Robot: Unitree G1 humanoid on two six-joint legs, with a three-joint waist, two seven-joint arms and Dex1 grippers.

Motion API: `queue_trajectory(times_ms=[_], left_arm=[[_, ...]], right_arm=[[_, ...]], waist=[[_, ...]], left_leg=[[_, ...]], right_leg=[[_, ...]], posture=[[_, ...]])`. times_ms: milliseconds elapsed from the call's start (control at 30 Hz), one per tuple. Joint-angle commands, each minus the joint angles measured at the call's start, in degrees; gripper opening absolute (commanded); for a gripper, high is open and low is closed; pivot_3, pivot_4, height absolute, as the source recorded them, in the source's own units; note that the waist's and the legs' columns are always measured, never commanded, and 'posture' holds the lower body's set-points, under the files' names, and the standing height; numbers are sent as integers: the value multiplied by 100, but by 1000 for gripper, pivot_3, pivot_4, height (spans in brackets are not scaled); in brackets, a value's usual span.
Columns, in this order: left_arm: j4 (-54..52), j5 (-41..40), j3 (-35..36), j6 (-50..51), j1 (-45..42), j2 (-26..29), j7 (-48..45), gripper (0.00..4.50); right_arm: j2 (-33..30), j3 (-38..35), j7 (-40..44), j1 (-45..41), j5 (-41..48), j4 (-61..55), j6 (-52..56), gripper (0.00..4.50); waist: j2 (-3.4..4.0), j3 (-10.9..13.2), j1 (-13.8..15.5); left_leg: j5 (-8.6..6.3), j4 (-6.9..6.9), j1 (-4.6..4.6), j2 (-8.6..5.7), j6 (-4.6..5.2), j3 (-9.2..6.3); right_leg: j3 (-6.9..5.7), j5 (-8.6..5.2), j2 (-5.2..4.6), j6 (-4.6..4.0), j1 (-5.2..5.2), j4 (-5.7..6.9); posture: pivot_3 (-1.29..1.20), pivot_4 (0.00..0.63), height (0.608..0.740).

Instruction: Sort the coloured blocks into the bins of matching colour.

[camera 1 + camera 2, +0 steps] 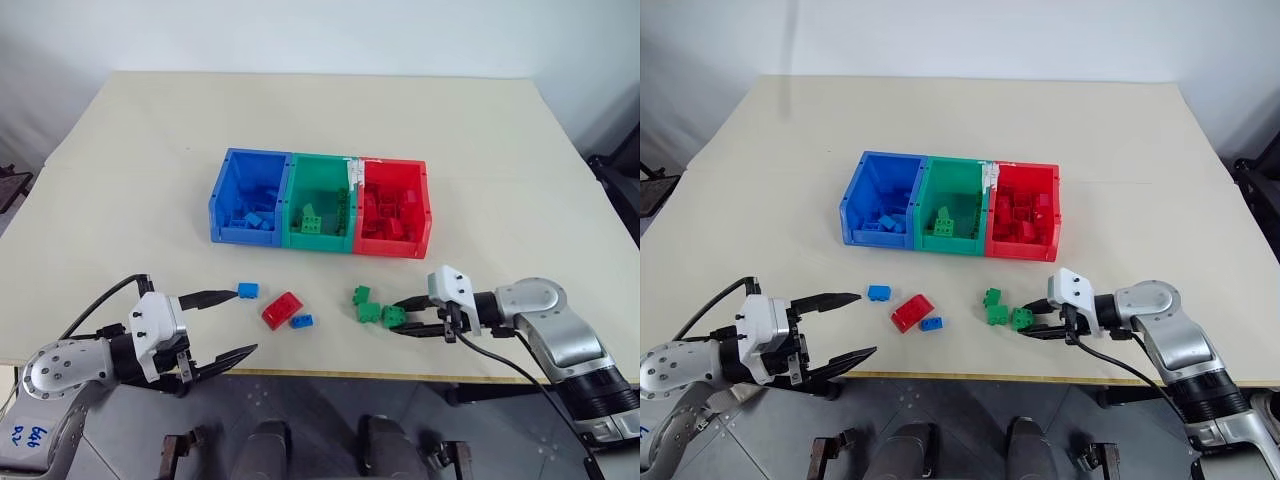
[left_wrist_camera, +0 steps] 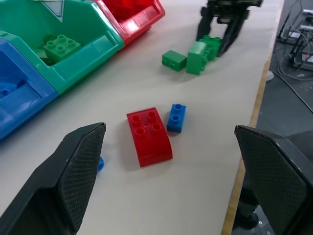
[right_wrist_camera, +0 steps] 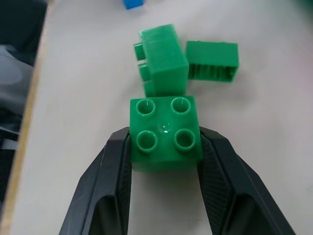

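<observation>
right gripper (image 1: pixel 405 320) at lower right of the head view, arm reaching in from the right edge, forearm nearly level, fingers pointing left and slightly down. its two fingers are clamped on either side of a green four-stud block (image 3: pixel 165 133), which sits on the table (image 1: pixel 500 160). two more green blocks (image 1: pixel 364 303) lie just beside it. left gripper (image 1: pixel 235 322) at lower left, jaws spread wide, holding nothing; upper fingertip near a small blue block (image 1: pixel 247 290). red block (image 1: pixel 282 309) and another blue block (image 1: pixel 301 321) at lower centre, touching. bins (image 1: pixel 320 202) at frame centre: blue left, green middle, red right, each holding blocks.
</observation>
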Motion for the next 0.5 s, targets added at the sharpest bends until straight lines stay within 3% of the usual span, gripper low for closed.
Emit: queue_trajectory(times_ms=[33,200,333,500], left_arm=[[-9,-278,495,14,-81,-199,374,4500],[47,-251,895,-8,180,-398,614,4500],[-2,-89,1119,-100,644,-440,648,4500],[-166,-149,1340,-74,873,-447,736,4500]], right_arm=[[50,-759,-184,-404,811,-198,521,1470],[785,-641,-1095,-1446,781,-205,952,1470],[1702,-151,-2177,-2680,-90,620,791,1470],[2446,-80,-2667,-3518,-345,1547,684,1470]], waist=[[0,0,-16],[1,0,-144],[1,1,-180],[1,1,-136]], left_leg=[[0,0,0,1,-1,-1],[1,-3,8,13,-7,1],[8,-7,-1,11,-26,7],[7,-9,-14,6,-26,1]], right_leg=[[0,0,2,0,1,1],[1,-2,13,-5,-3,11],[10,-3,11,-6,-22,24],[8,-3,6,-7,-28,32]], posture=[[0,150,740],[0,150,740],[0,150,740],[0,150,740]])
